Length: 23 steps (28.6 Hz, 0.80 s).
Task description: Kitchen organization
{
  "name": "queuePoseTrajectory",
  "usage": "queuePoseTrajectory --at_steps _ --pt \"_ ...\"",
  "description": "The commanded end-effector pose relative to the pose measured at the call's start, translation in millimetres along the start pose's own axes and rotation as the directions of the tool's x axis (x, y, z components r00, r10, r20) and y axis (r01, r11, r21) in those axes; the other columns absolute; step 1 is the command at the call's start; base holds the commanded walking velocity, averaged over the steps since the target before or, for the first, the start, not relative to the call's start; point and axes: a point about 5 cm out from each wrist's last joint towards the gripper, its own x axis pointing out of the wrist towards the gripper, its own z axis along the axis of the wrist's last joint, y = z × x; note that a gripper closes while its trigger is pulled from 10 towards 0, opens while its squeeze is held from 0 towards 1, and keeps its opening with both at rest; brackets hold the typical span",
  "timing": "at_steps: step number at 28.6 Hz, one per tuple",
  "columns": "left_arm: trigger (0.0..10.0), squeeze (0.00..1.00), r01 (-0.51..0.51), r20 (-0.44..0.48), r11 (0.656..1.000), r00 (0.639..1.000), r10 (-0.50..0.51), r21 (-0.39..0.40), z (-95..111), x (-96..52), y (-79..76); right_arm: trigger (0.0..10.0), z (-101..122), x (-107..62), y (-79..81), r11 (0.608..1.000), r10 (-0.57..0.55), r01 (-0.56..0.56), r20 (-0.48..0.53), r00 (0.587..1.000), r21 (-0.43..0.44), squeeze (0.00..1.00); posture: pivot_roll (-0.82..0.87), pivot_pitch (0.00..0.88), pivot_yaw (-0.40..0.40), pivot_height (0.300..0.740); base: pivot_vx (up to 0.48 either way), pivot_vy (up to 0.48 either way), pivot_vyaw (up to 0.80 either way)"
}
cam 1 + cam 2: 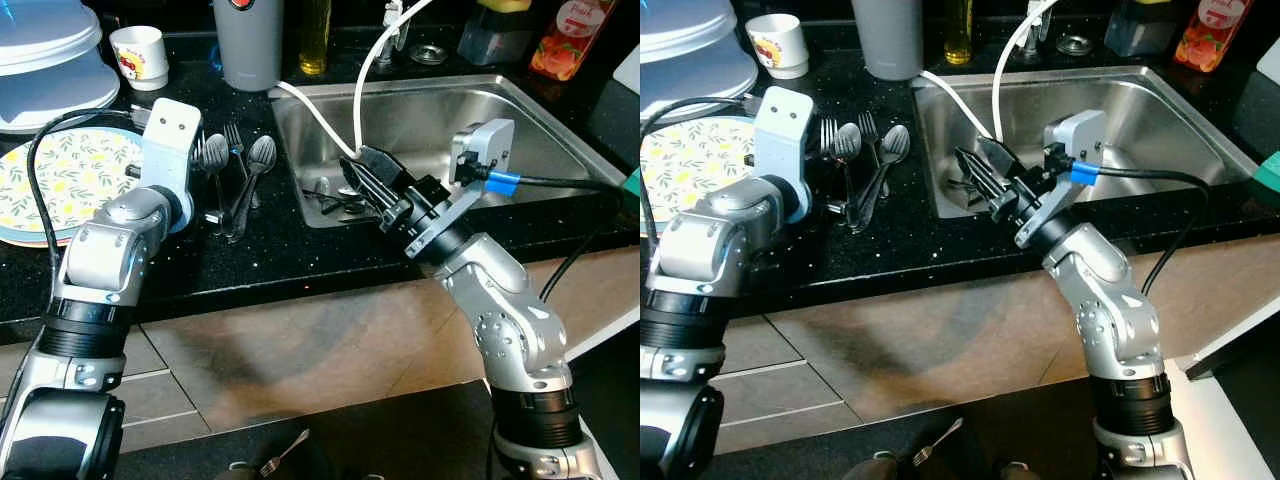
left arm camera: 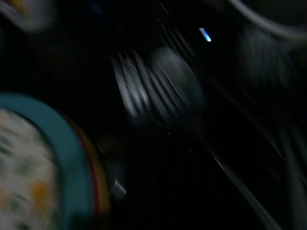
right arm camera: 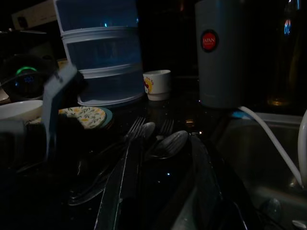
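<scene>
A home kitchen is showing here. A black speckled countertop point(image 1: 300, 265) is running along tiled cabinet fronts, with a stainless steel sink point(image 1: 560, 150) set into it. Spoons and forks point(image 1: 235, 165) are lying on the counter just beside the left arm's fingers, and a floral plate point(image 1: 60, 185) is sitting to the left of them. A small printed cup point(image 1: 140, 55), a grey canister point(image 1: 248, 45), stacked plastic containers point(image 3: 103, 52) and bottles are standing along the back wall.

Right hand point(image 1: 975, 180) over sink point(image 1: 1140, 130) edge, cutlery point(image 1: 865, 165) on counter point(image 1: 890, 250)
</scene>
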Motion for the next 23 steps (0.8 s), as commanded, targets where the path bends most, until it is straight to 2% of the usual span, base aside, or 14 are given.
queuePoseTrajectory --at_steps 1,2,7,8,9,12,13,14,15,17,18,19,21,23 --pt "0.0 0.00 -0.060 0.095 0.998 0.994 0.060 -0.005 17 -0.4 8.4 10.0 -1 -2.8 -1.1 1.000 -0.007 0.007 -0.005 1.000 0.005 0.00 0.15 0.147 0.009 0.740 0.000 0.000 0.00" --pt "0.0 0.00 -0.074 0.178 0.997 0.981 0.077 -0.024 32 -4.8 13.0 10.0 0 -1.7 -0.9 1.000 -0.004 0.004 -0.003 1.000 0.008 0.00 0.16 0.148 0.005 0.740 0.000 0.000 0.00" --pt "0.0 0.00 -0.060 0.273 0.997 0.959 0.071 -0.049 53 -12.3 16.1 10.0 0 -1.4 -1.1 1.000 -0.002 0.002 -0.002 1.000 0.008 0.00 0.16 0.148 0.003 0.740 0.000 0.000 0.00" --pt "8.3 0.00 -0.033 0.306 0.998 0.951 0.048 -0.053 61 -16.2 15.3 10.0 0 -1.6 -1.1 1.000 -0.002 0.002 -0.003 1.000 0.008 0.00 0.16 0.149 0.003 0.740 0.000 0.000 0.00" --pt "10.0 0.00 -0.020 0.329 0.999 0.944 0.035 -0.049 67 -20.3 15.1 10.0 0 -1.7 -1.1 1.000 -0.002 0.002 -0.003 1.000 0.009 0.00 0.16 0.149 0.003 0.740 0.000 0.000 0.00" --pt "10.0 0.00 -0.010 0.343 0.999 0.939 0.026 -0.050 71 -22.6 14.7 10.0 0 -1.9 -1.4 1.000 -0.003 0.003 -0.003 1.000 0.009 0.00 0.17 0.150 -0.001 0.740 0.000 0.000 0.00" --pt "10.0 0.00 0.055 0.359 0.994 0.933 -0.019 -0.091 73 -23.7 11.6 10.0 0 -1.6 -1.4 1.000 -0.003 0.003 -0.002 1.000 0.011 0.00 0.17 0.150 -0.001 0.740 0.000 0.000 0.00" --pt "10.0 0.00 0.175 0.395 0.964 0.915 -0.084 -0.201 76 -24.5 7.5 10.0 0 -0.7 -1.2 1.000 -0.002 0.002 0.000 1.000 0.013 0.00 0.16 0.149 -0.001 0.740 0.000 0.000 0.00" --pt "10.0 0.00 0.175 0.395 0.964 0.915 -0.084 -0.201 76 -24.5 7.5 10.0 0 -0.7 -1.2 1.000 -0.002 0.002 0.000 1.000 0.013 0.00 0.16 0.149 -0.001 0.740 0.000 0.000 0.00" --pt "10.0 0.00 0.262 0.429 0.926 0.895 -0.126 -0.273 77 -25.2 4.6 10.0 0 -0.1 -1.0 1.000 -0.001 0.001 0.001 1.000 0.014 0.00 0.16 0.149 -0.001 0.740 0.000 0.000 0.00" --pt "10.0 0.00 0.408 0.518 0.857 0.830 -0.205 -0.315 87 -33.2 -1.0 10.0 2 0.3 -0.3 1.000 0.003 -0.003 0.010 1.000 0.017 0.00 0.15 0.149 0.002 0.740 0.000 0.000 0.00" --pt "10.0 0.00 0.408 0.518 0.857 0.830 -0.205 -0.315 87 -33.2 -1.0 10.0 2 0.3 -0.3 1.000 0.003 -0.003 0.010 1.000 0.017 0.00 0.15 0.149 0.002 0.740 0.000 0.000 0.00" --pt "10.0 0.00 0.547 0.609 0.776 0.743 -0.278 -0.314 97 -45.0 -5.1 10.0 6 -1.4 -0.7 1.000 -0.001 0.000 0.029 1.000 0.026 0.00 0.15 0.149 0.002 0.740 0.000 0.000 0.00" --pt "10.0 0.00 0.576 0.624 0.755 0.724 -0.294 -0.313 98 -47.6 -5.3 10.0 7 -2.4 -1.4 1.000 -0.006 0.005 0.035 0.999 0.030 0.00 0.14 0.150 0.009 0.740 0.000 0.000 0.00"
